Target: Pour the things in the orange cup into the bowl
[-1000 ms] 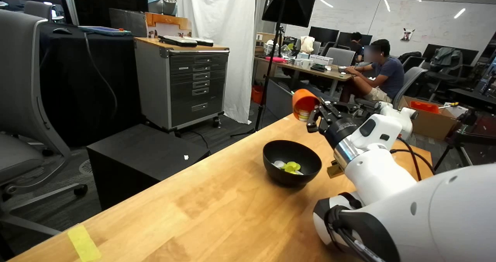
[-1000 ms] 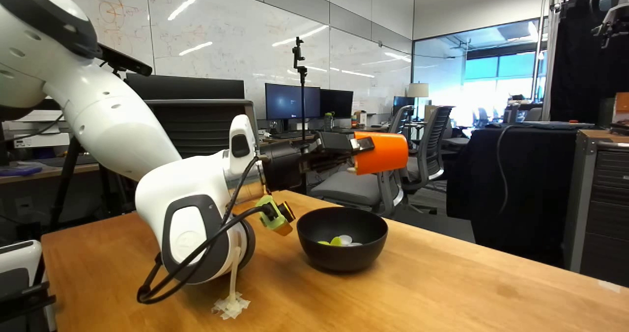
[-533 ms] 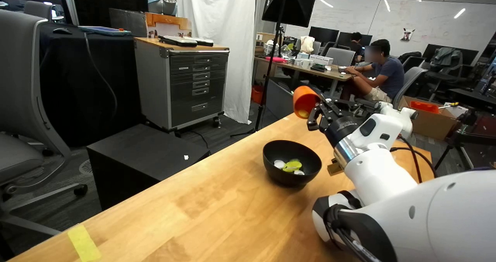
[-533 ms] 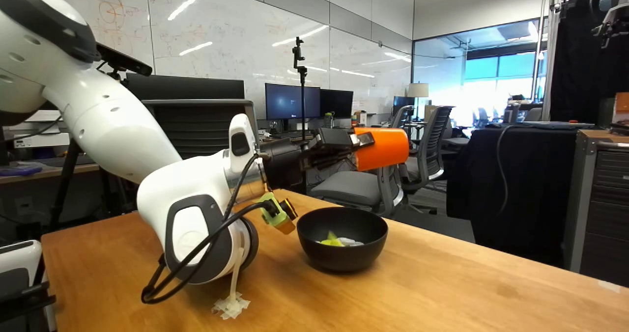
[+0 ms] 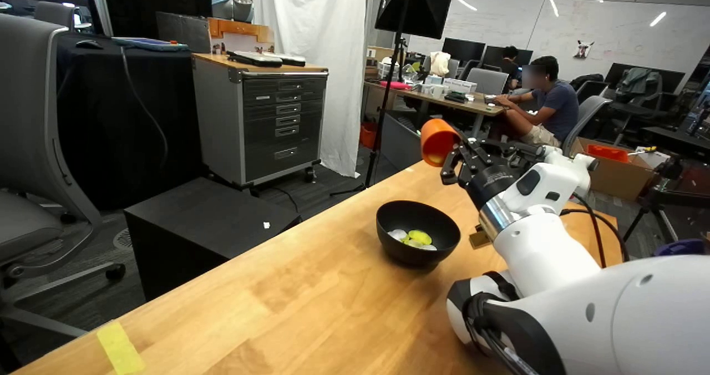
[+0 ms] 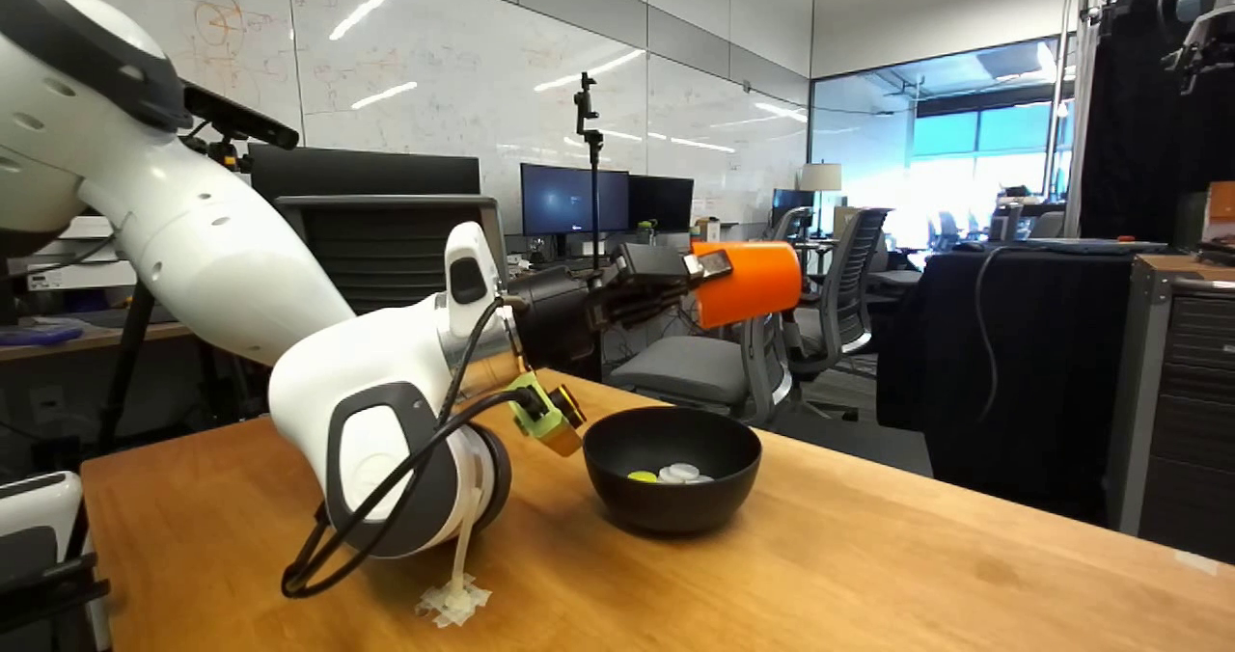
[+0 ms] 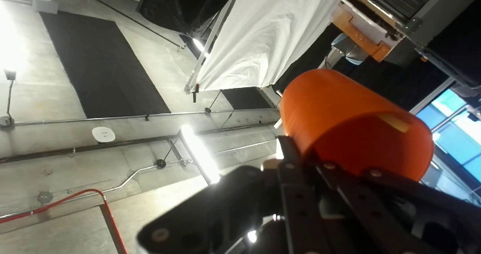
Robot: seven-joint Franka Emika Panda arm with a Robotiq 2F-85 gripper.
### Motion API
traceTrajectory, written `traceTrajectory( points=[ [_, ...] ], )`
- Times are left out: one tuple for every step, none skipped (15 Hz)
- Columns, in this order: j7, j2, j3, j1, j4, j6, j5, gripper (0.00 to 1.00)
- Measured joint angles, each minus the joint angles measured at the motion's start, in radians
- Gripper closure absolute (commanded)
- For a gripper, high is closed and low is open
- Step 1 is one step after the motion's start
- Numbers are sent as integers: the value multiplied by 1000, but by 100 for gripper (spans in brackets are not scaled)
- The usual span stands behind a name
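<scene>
Fingers (image 6: 712,266): narrow, pinched on the wall of the orange cup (image 6: 758,284) close to its rim; whether either one sits inside the mouth, I cannot tell.
Orange cup: just beyond the fingers, lying nearly on its side, base pointing away from them, mouth facing back toward them and a little downward; a hold so near the rim presumably lets a turn of the wrist tip the whole cup.
Bowl (image 6: 675,511): upright on the worktop (image 6: 888,565), below the fingers and well apart from them, roughly under the mouth; likely placed so that whatever slides out drops inside, with the gap leaving room to tilt.
Heap of bits (image 5: 419,237): yellow and whitish pieces in the bottom of the bowl, below the fingers; most of the pour looks done.
Yellow patch (image 7: 394,122): inside the cup, just beyond the fingers, on what an exterior view shows as its lower wall; probably a bit left behind, though too indistinct to be sure.
Mouth's slope: slight, which may be why something could lodge there; a steeper tilt seems called for.
Edge grip: tipping further could twist the cup between the fingers, or throw a last bit past the bowl's rim.
</scene>
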Motion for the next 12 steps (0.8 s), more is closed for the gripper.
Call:
traceTrajectory(
  points=[
    [-1, 3, -2, 2, 1, 0, 4, 96],
    [-2, 7, -5, 4, 1, 0, 7, 96],
    [-4, 11, -7, 7, 2, 0, 10, 96],
    [-6, 14, -10, 9, 2, 0, 12, 96],
    [-11, 15, -14, 12, 2, 0, 13, 96],
    [-19, 15, -24, 16, 2, 0, 13, 96],
    [-27, 15, -37, 21, 2, 0, 13, 96],
    [-36, 14, -50, 27, 3, 0, 13, 96],
    [-41, 14, -61, 31, 3, 0, 13, 96],
    [-47, 14, -70, 34, 3, 0, 13, 96],
    [-52, 14, -76, 36, 3, 0, 13, 96],
    [-58, 14, -81, 37, 3, 0, 13, 96]
  ],
)
